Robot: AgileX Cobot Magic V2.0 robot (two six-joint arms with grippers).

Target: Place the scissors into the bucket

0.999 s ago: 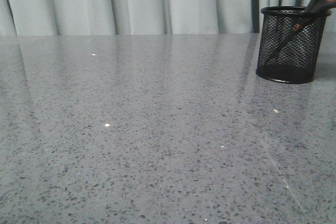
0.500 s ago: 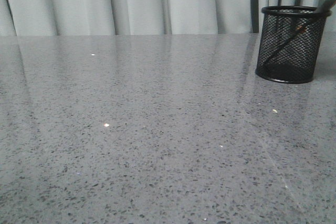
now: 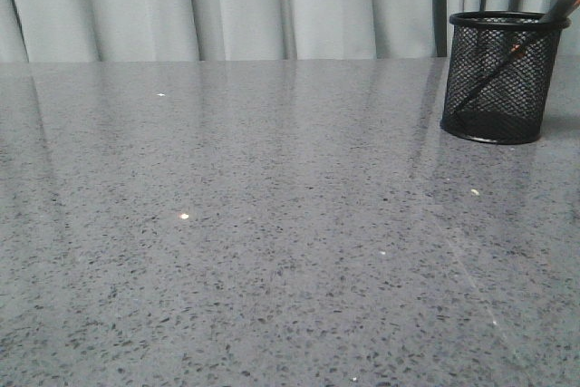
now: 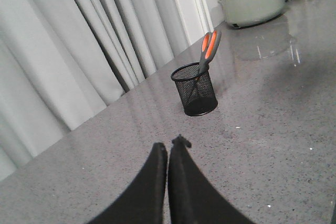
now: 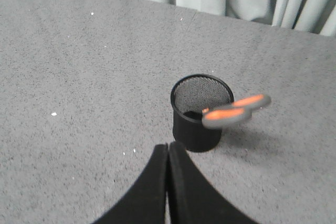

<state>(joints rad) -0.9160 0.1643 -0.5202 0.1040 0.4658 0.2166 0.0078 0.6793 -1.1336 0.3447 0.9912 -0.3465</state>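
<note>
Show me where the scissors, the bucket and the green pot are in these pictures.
scissors (image 4: 209, 49): left wrist view, on the orange-lined handles sticking out above the cup.
bucket (image 4: 195, 88): left wrist view, on the mesh wall.
green pot (image 4: 252, 4): left wrist view, on its pale green side, below the lid.

You have a grey speckled stone-look table (image 3: 272, 224) filling most of the front view, glossy enough to carry faint streaks of reflection. Behind its far edge, from nine o'clock round to three o'clock, hang pale grey pleated curtains (image 3: 236, 2). In the left wrist view, up at one o'clock, a pale green lidded pot (image 4: 252, 1) stands on the tabletop, and beside it is something white, cut off by the frame edge.
</note>
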